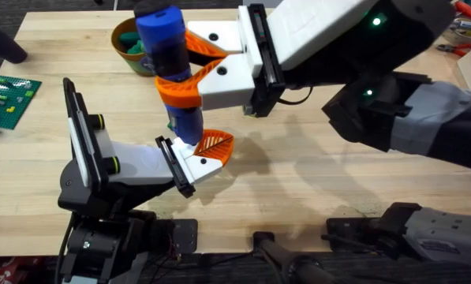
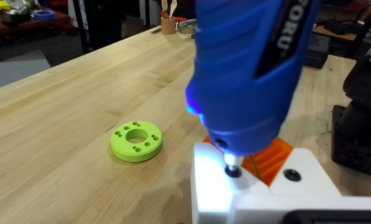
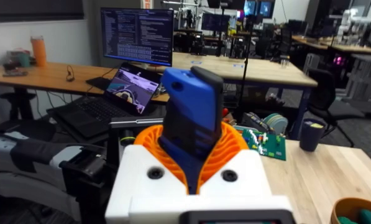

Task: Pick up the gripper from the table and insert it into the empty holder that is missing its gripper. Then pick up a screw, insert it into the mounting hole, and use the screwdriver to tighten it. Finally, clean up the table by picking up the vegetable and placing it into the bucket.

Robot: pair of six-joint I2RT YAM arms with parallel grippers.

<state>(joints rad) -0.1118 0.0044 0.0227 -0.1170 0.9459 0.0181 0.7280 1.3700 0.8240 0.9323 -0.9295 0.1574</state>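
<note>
gripping the screwdriver (image 1: 170,59), right claw (image 1: 189,65) over holder (image 1: 197,163)

screwdriver (image 1: 170,67) upright over holder (image 1: 197,163), bucket (image 1: 132,46) behind, table (image 1: 298,189) beneath

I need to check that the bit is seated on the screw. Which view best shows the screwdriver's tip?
The left wrist view: the screwdriver points its metal tip into a hole of the white holder. Overhead shows its blue body upright, held by the right claw, tip hidden. The right wrist view shows its rear end.
</note>
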